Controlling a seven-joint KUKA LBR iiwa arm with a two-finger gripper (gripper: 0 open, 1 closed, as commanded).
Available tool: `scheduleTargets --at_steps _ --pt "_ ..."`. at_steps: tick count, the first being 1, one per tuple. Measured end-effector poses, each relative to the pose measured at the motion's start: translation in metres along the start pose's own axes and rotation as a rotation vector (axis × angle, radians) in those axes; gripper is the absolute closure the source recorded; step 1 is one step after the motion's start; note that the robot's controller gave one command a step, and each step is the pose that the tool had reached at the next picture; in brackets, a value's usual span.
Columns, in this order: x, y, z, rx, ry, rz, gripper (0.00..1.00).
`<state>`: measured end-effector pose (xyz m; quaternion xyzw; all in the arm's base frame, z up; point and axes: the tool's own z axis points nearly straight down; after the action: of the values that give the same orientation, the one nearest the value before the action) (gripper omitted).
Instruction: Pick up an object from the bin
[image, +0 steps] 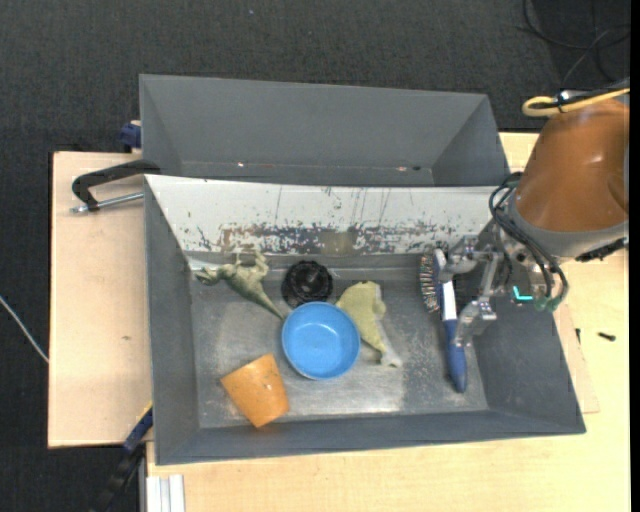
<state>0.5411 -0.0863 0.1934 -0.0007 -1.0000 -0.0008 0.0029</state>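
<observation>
Gripper (478, 312) low at the right side of the bin (330, 440), just beside the blue-handled brush (455, 355) lying there; open or shut cannot be told; brush apparently unlifted, pick not yet done

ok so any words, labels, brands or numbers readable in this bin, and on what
None: no readable text anywhere in this view.
The round blue plastic bowl, the orange plastic cup and the blue-handled brush show no label or number.
The dark speckles on the back wall of the grey metal bin look like scuff marks, not letters.
</observation>
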Motion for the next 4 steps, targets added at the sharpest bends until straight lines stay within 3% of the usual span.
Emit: scheduleTargets --at_steps 1,2,3,4 --pt "-0.001 -0.036 0.120 -0.009 -0.005 0.300 0.00" --pt "0.035 -0.049 0.120 -0.010 -0.016 0.250 0.00" --pt "-0.024 0.058 0.119 -0.003 -0.014 0.454 0.00" --pt "-0.022 0.056 0.119 -0.001 -0.005 0.457 1.00"
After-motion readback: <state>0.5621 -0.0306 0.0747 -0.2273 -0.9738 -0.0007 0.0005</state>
